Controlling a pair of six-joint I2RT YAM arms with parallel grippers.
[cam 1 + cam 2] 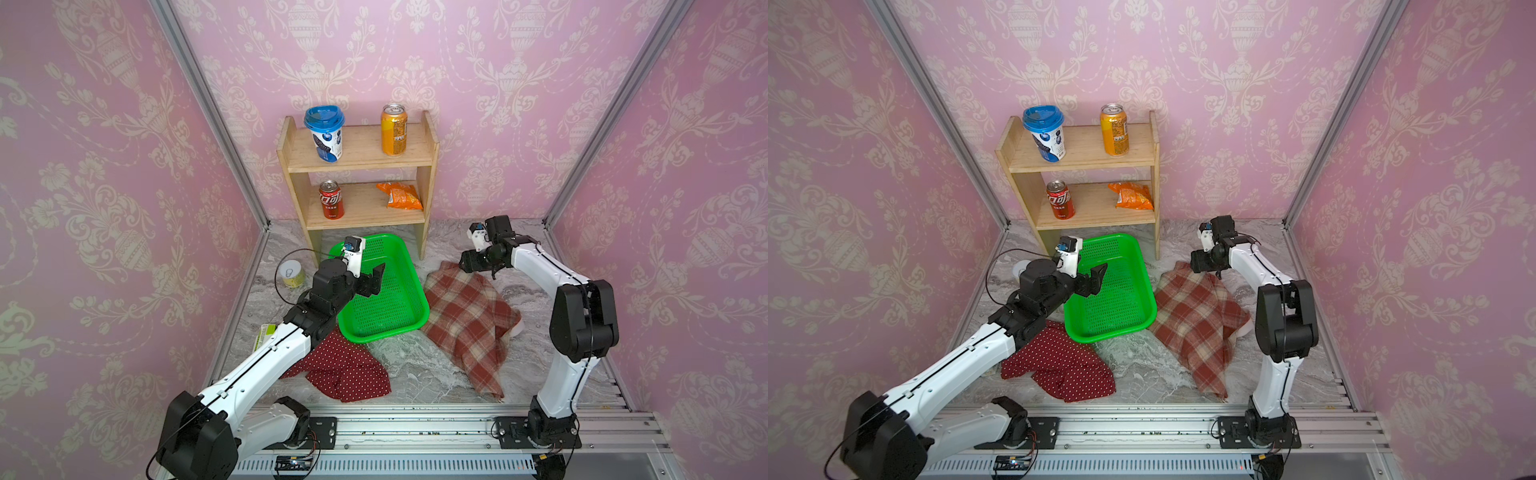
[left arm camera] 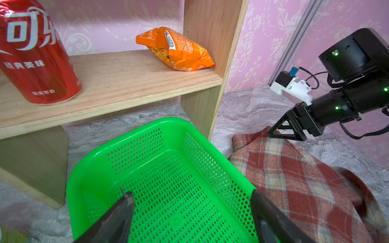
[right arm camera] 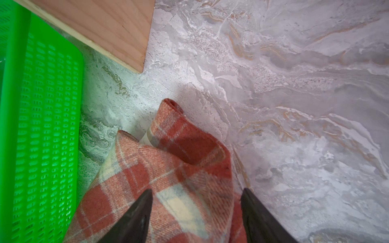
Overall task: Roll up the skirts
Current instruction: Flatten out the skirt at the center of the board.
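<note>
The plaid skirt (image 3: 168,178) is thick woven cloth, wool-like, with a fuzzy matt twill surface. The polka-dot skirt (image 1: 345,370) is thinner, smoother cloth, also matt. The basket (image 2: 168,121) is glossy green plastic pierced with small holes. The shelf (image 1: 361,153) is bare pale wood with visible grain. The worktop (image 3: 294,105) looks like grey marble, matt and slightly rough. The red can (image 2: 35,52) and orange can (image 1: 394,129) are shiny printed metal; the snack bag (image 1: 400,195) is crinkled and glossy.

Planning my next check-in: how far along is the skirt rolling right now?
Done: nothing; the plaid skirt and polka-dot skirt both lie unrolled. In hand: the right gripper is at the plaid skirt's far corner, jaws apart astride it; the left gripper is open over the green basket. To do: rolling both skirts.
</note>
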